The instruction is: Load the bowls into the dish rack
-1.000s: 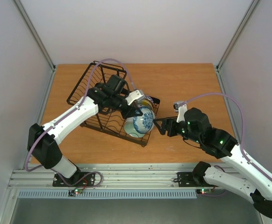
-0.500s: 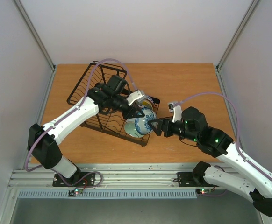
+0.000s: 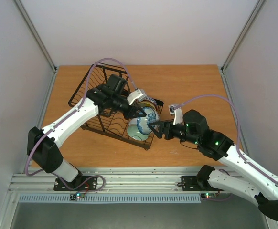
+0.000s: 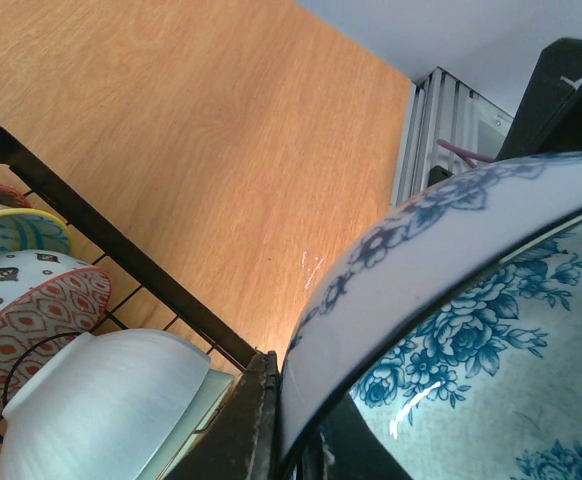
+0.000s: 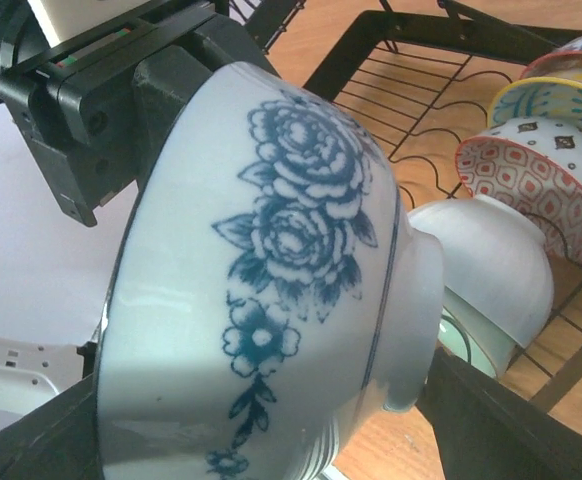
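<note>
Now the blue flower bowl point(image 5: 271, 280) is tipped on its side at the right end of the dish rack point(image 3: 81, 88). It is white and shiny. Big dark blue roses and leaves run down its outside, with a thin blue line near its foot, and more blue flowers are inside.

The left claw point(image 3: 140, 114) is pressed together on the bowl's rim, pinching it. The right claw point(image 3: 154, 128) is spread wide, with one finger by the rim and one by the foot. I cannot tell if it squeezes the bowl.

Just beside this bowl, more bowls stand in a row in the rack: a plain white bowl point(image 5: 501, 270), a red and white bowl point(image 5: 541, 180) and a yellow bowl point(image 5: 556, 100). The rack sits on a brown wooden table point(image 3: 191, 86).
</note>
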You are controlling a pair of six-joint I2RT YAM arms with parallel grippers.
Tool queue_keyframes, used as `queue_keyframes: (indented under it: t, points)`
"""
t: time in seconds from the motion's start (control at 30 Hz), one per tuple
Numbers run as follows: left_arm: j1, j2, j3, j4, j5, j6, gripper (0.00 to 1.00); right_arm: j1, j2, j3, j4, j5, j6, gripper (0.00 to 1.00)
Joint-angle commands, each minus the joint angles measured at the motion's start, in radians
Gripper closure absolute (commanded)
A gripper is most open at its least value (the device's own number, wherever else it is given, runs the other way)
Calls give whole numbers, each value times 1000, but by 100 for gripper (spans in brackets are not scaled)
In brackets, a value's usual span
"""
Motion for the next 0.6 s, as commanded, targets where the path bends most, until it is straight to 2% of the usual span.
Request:
queue_keyframes:
  t: [0.0, 0.1, 0.2, 0.23, 0.37, 0.57]
  points:
    - [17, -42, 3, 87, 121, -46, 100, 3, 16, -22, 55, -25, 5, 26]
    - [24, -37, 4, 92, 165, -62, 100, 3, 25, -21, 66, -26, -8, 37]
    - [26, -35, 2, 90, 188, -65, 99, 3, 28, -7, 64, -19, -26, 59]
    - [26, -33, 2, 91, 194, -65, 99, 3, 28, -3, 59, -12, -35, 64]
    - [26, -30, 1, 91, 199, -67, 100, 3, 31, 47, 7, 26, -76, 97]
    - [27, -28, 1, 91, 197, -65, 100, 3, 35, 82, -31, 57, -115, 99]
